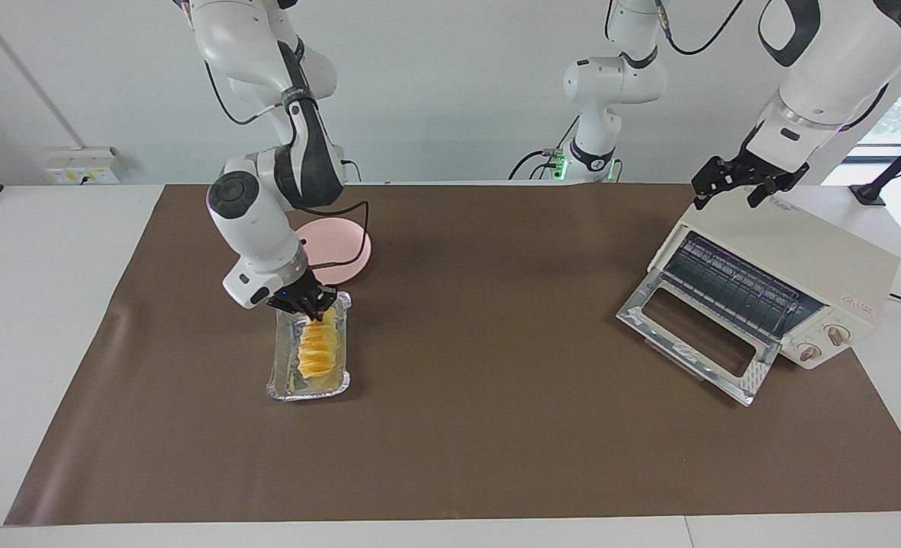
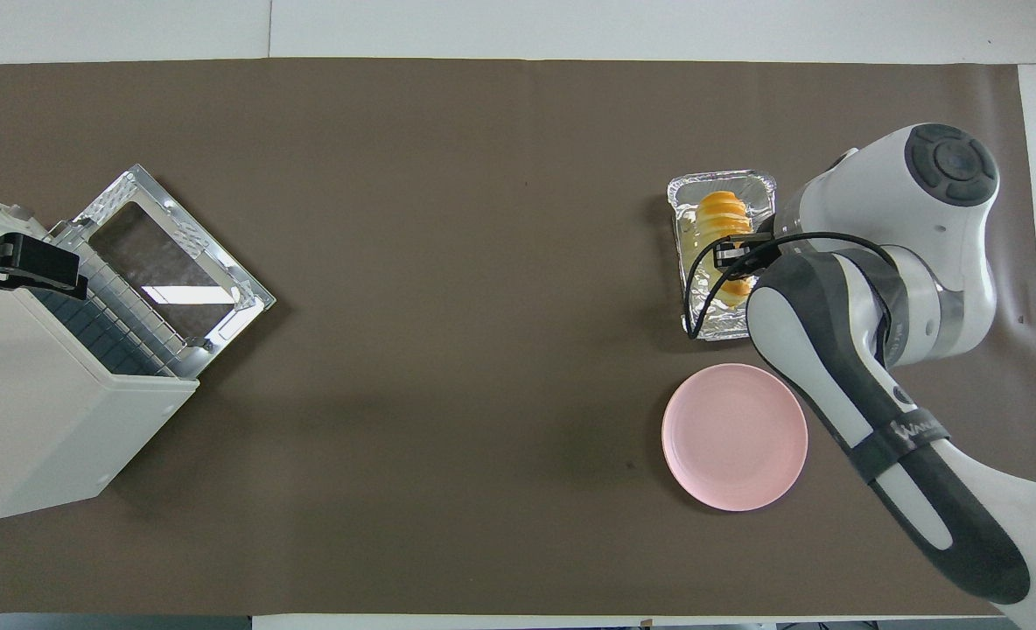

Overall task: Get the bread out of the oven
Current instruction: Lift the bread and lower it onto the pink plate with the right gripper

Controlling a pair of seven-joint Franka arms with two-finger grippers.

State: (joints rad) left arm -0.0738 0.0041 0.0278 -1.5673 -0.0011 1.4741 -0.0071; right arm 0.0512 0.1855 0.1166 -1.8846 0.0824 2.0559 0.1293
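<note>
While the bread (image 1: 316,350) is rising level out of the foil tray (image 1: 283,388), its middle is sitting pinched in the right gripper (image 1: 315,310), which is clenching it above the tray's middle. Well apart from that claw, toward the left arm's end, the oven (image 1: 793,278) is standing with its door (image 1: 694,335) dropped open, and the left gripper (image 1: 747,186) is waiting spread wide over the oven's top.
</note>
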